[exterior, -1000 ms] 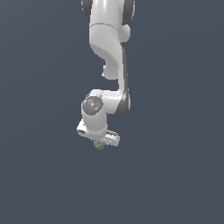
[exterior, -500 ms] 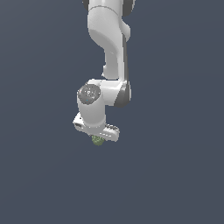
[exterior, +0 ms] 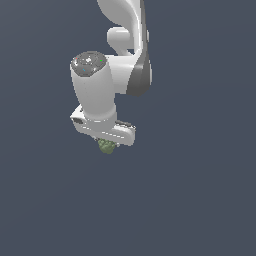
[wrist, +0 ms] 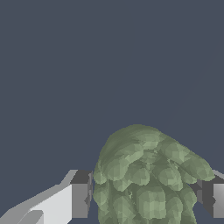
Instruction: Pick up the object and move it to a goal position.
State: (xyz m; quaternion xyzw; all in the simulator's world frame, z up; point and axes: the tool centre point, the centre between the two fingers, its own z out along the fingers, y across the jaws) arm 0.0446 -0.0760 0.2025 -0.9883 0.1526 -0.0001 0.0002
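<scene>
My white two-fingered gripper [exterior: 106, 144] points downward from my white, grey-jointed arm [exterior: 120, 60], and its jaws are closed on the small olive-green, bumpy, roundish lump [exterior: 106, 146], which is the object of the task. In the exterior view only the lower part of the lump shows, protruding just beneath the broad white hand body; the fingers themselves are mostly hidden behind that body there. In the wrist view the lump [wrist: 146, 175] fills the space between my two fingertips: the dark pad of one finger [wrist: 80, 194] touches its knobbly side, and the dark pad of the opposite finger [wrist: 208, 194] presses against the other side. The mottled green surface is made of many small rounded knobs, lighter at the crowns. The surroundings are a uniform dark blue-grey surface [exterior: 200, 190] with no visible edge or corner, so I cannot place the lump against the bench's edges or corners, nor tell whether it touches that surface or is clear of it. The wrist view's frame cuts off part of the lump
</scene>
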